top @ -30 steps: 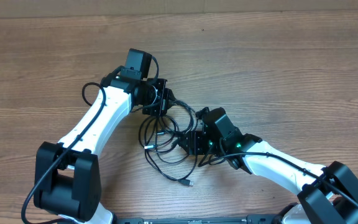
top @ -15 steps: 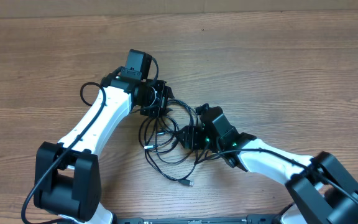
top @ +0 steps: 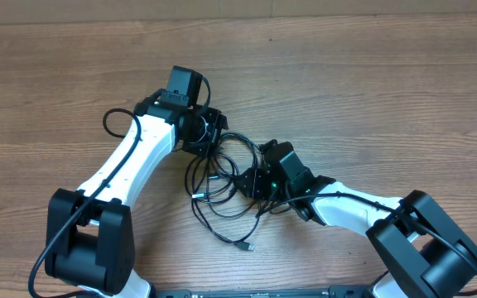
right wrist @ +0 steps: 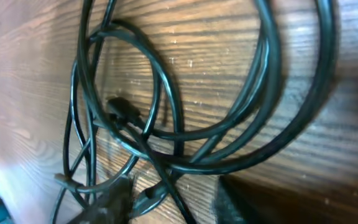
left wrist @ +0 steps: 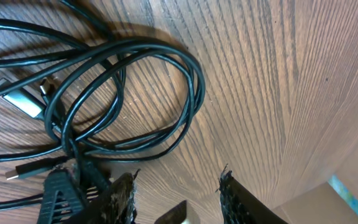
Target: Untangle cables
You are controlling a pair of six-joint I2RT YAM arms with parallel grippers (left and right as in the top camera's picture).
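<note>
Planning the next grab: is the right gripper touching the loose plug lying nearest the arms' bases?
Apart. The overhead view shows bare table between the right gripper and the plug.

1. From overhead, the left arm (top: 131,157) and right arm (top: 342,207) cover parts of the cables (top: 209,189).
2. Left wrist view: cables leave the left edge; the left gripper (left wrist: 176,190) is cut off below.
3. Right wrist view is blurred; the right gripper (right wrist: 173,199) perhaps straddles a cable.

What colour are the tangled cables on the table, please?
Black; the left wrist view shows the cables best.
</note>
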